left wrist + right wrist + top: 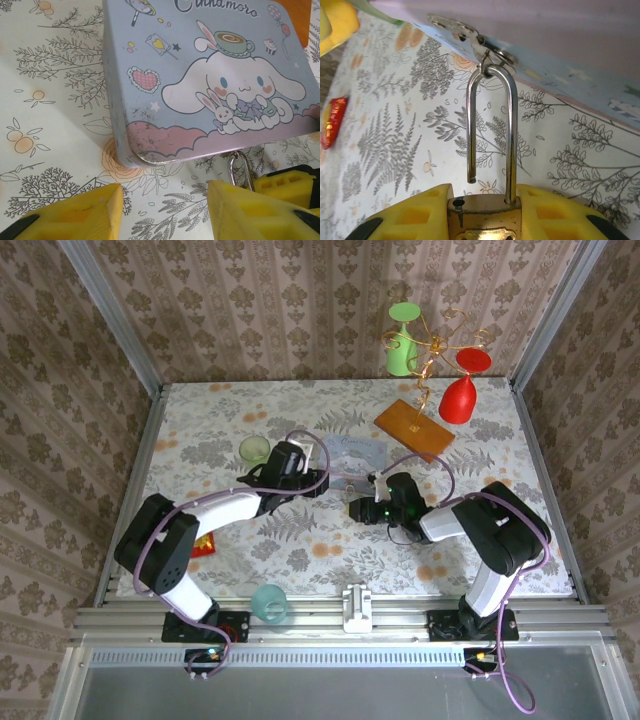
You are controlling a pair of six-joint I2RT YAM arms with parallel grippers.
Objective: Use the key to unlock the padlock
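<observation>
Right wrist view shows the padlock up close, at the bottom middle, squeezed tight by the right gripper. Its shackle stands straight up the frame and hooks into a ring on the box at the top. One shackle leg hangs free, out of the body. In the left wrist view a small bit of shackle peeks out under the box's bunny lid, lower right. The left gripper has its fingers apart, holding nothing.
</observation>
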